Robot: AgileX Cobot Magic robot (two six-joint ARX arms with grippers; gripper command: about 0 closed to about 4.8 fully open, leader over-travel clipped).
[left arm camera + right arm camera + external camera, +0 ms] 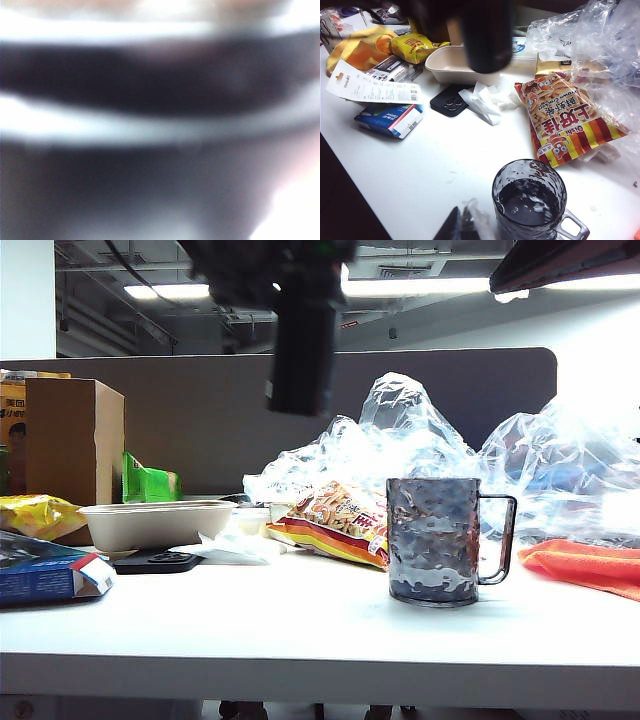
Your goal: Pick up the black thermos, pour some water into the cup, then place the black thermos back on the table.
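The black thermos (300, 340) hangs blurred high above the table (300, 630), roughly upright, left of and well above the cup. My left gripper (285, 275) is a dark blur at its top, shut on it. In the right wrist view the thermos (485, 35) shows over the beige tray. The left wrist view is only dark and white smears. The dimpled grey-blue cup (440, 540) stands right of centre with its handle to the right, and it holds water (530, 200). My right gripper (462, 225) hovers shut well above the cup, a wisp of clear plastic at its tips.
A beige tray (155, 523), a black phone (160, 561), a crumpled tissue (482, 102) and a blue box (45, 575) lie at the left. A striped snack bag (335, 525) and clear plastic bags (400, 440) sit behind the cup. An orange cloth (590, 565) lies at the right.
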